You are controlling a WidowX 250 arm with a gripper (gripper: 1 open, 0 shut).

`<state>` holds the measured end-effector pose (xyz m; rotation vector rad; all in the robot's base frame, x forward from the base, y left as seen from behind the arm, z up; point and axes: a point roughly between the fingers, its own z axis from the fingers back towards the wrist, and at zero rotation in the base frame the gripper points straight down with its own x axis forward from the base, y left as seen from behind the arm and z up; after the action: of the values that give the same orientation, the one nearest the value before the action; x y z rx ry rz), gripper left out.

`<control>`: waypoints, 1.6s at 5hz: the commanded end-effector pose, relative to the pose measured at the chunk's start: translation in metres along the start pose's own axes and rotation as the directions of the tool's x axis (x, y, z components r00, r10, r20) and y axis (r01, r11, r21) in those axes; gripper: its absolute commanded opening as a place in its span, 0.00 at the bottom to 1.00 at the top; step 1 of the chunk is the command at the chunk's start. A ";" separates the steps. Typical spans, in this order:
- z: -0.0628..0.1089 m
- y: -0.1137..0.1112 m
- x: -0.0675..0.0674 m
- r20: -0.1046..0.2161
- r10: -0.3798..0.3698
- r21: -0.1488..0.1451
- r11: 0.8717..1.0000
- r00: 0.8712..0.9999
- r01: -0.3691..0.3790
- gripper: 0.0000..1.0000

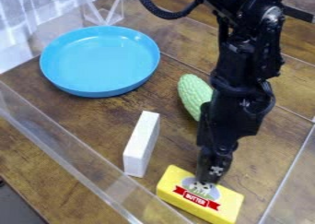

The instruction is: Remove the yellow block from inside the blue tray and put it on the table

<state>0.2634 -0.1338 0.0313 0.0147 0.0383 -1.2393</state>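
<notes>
Camera view: the claw (pixel 212 166) is open wide, right at the yellow block (pixel 200 197). That block lies on the table (pixel 62 124), well apart from the blue tray (pixel 99 61). 1 white block (pixel 142 144) stands near it.

the tray (pixel 99 61) is bright blue; the block (pixel 198 196) yellow with a red-and-white label; the other block (pixel 142 144) plain white; the bumpy vegetable (pixel 196 96) pale green; the tabletop (pixel 52 135) brown, wood-grained.

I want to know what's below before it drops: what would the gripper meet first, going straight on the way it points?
Probably the yellow block, just under the gripper, though depth is unclear.
</notes>
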 end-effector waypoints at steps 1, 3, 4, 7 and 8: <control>-0.014 0.004 -0.007 0.003 -0.014 -0.005 1.000 1.000 0.014 1.00; -0.018 0.014 -0.002 0.025 -0.036 -0.003 0.999 0.999 0.036 1.00; -0.014 0.016 0.006 0.035 -0.073 -0.002 0.997 0.997 0.073 1.00; -0.009 0.023 0.003 0.068 -0.014 -0.009 1.000 0.998 0.015 1.00; -0.009 0.040 -0.008 0.078 0.035 -0.013 0.999 0.996 -0.034 1.00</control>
<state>0.2938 -0.1188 0.0188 -0.0453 -0.0125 -1.2281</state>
